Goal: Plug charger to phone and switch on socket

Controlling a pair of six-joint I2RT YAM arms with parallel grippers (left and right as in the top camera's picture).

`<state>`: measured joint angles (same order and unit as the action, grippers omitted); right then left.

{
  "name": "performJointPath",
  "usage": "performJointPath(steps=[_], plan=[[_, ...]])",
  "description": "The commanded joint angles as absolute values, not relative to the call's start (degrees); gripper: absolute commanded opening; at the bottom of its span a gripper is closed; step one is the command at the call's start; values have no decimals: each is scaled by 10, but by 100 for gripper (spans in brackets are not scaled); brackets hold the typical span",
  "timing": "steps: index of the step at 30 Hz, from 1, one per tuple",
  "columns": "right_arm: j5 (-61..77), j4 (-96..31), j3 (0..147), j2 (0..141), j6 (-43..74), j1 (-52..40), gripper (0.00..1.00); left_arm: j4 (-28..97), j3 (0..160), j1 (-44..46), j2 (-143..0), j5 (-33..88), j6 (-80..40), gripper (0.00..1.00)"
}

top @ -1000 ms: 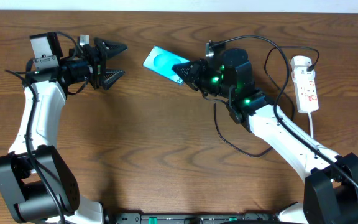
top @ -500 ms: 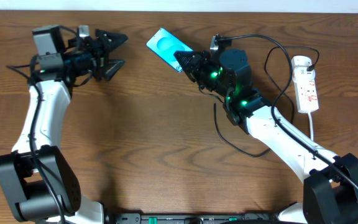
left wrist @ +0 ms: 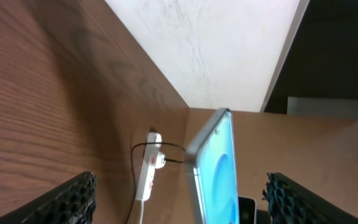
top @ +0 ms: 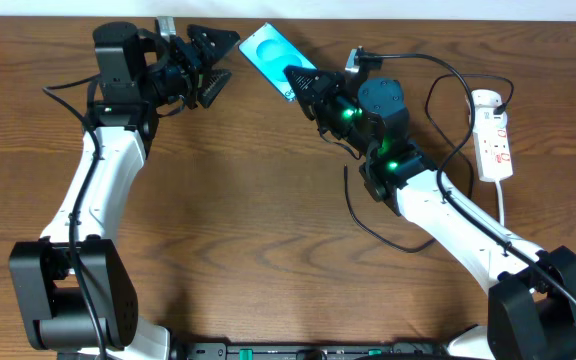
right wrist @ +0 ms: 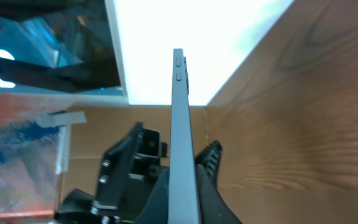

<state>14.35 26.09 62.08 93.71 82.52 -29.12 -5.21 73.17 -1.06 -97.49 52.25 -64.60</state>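
Observation:
The phone (top: 271, 52), turquoise screen showing, is held near the table's far edge by my right gripper (top: 301, 83), which is shut on its lower end. In the right wrist view the phone (right wrist: 179, 124) appears edge-on between the shut fingers (right wrist: 207, 193). My left gripper (top: 220, 60) stands wide open just left of the phone's free end, not touching it. From the left wrist the phone (left wrist: 219, 171) shows ahead, between the open fingers (left wrist: 73, 200). The white socket (top: 492, 135) lies at the far right. The charger cable (top: 354, 207) loops on the table; its tip is visible.
The socket's thick white cord (top: 501, 200) runs toward the front. The socket (left wrist: 148, 177) also shows far ahead in the left wrist view. A white wall (left wrist: 216, 50) borders the table's far edge. Both white arms reach in from the front corners.
My left arm has swung right and toward the far edge, bringing its open gripper close to the phone. The right gripper has carried the phone a little farther back.

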Motion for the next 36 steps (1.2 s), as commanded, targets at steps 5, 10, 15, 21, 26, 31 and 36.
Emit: performJointPath(steps=[5,10,15,21,26,31,36], plan=[[115,324,631,934,858,-320,1,-67,736,-11,-973,509,-673,87],[121,325,631,934,863,-325,1,-88,736,-11,-973,509,-686,87],[124,323,631,934,861,-325,1,-104,736,-11,-973,509,-694,87],[124,320,631,936,856,-325,1,-125,734,-3,-973,510,-713,87],[124,320,631,936,856,-325,1,-161,734,16,-973,512,-733,87],[126,320,631,936,856,-326,1,-194,734,31,-974,512,-748,87],[126,321,631,936,856,-327,1,-195,734,33,-974,514,-754,86]])
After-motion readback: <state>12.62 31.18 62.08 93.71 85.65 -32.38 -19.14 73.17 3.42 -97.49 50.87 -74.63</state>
